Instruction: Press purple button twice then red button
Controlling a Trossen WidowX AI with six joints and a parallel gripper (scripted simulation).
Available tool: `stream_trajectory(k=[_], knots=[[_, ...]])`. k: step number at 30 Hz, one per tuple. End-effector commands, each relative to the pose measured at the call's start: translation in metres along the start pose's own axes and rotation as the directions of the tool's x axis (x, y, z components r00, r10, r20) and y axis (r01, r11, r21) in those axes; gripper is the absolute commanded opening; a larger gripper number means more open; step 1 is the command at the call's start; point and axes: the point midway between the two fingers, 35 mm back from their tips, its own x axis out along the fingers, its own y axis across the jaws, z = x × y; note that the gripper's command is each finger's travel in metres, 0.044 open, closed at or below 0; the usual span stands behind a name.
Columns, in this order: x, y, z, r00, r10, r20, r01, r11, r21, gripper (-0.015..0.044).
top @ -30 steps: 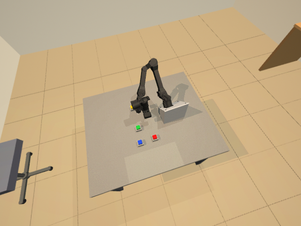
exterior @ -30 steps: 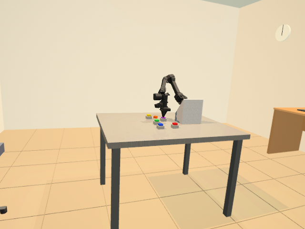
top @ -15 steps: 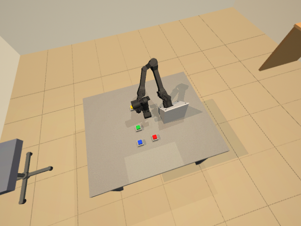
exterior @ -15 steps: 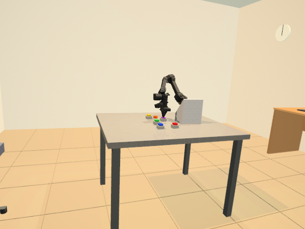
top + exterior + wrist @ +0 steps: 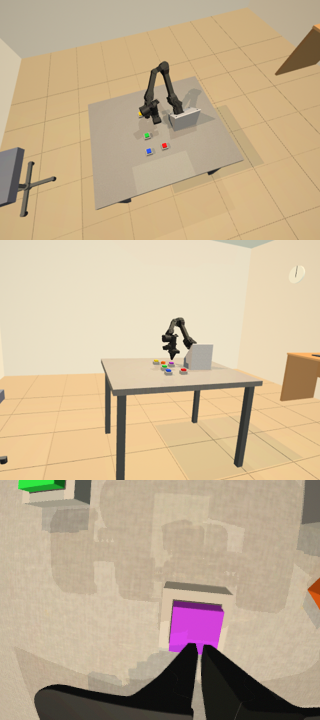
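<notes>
Wrist view: the gripper (image 5: 156,120) (image 5: 171,358) (image 5: 198,651) is closed with nothing held, its two tapered fingertips separated by a narrow gap. The tips overlap the near edge of the purple button (image 5: 171,363) (image 5: 196,627) in this view. Exterior view: the gripper points downward above the purple button, with a small gap between tips and cap. The purple cap stands raised from its pale housing.

In the exterior view, relative to the purple button, the orange block (image 5: 163,362) (image 5: 315,592) is just to the left, with the yellow button (image 5: 140,113) (image 5: 156,360) beyond it. The green button (image 5: 147,135) (image 5: 164,366) (image 5: 42,484) is in front and to the left; the blue button (image 5: 148,151) (image 5: 168,370) is farther forward. The red button (image 5: 164,145) (image 5: 183,369) is in front and to the right. The grey wedge-shaped housing (image 5: 186,120) (image 5: 201,356) stands to the right.

Top view: the arm (image 5: 153,80) (image 5: 184,330) hides the purple button and the orange block, and partly covers the yellow button. The wrist frame cuts off the green button and the orange block.
</notes>
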Motion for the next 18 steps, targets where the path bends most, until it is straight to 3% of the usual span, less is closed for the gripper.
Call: stream_trajectory(k=[1,18], knots=[[0.004,0.001,0.001,1.0,0.005,-0.001,-0.005,1.0,0.004,0.002],[0.029,0.0,0.0,1.0,0.002,-0.001,-0.002,1.0,0.004,0.002]])
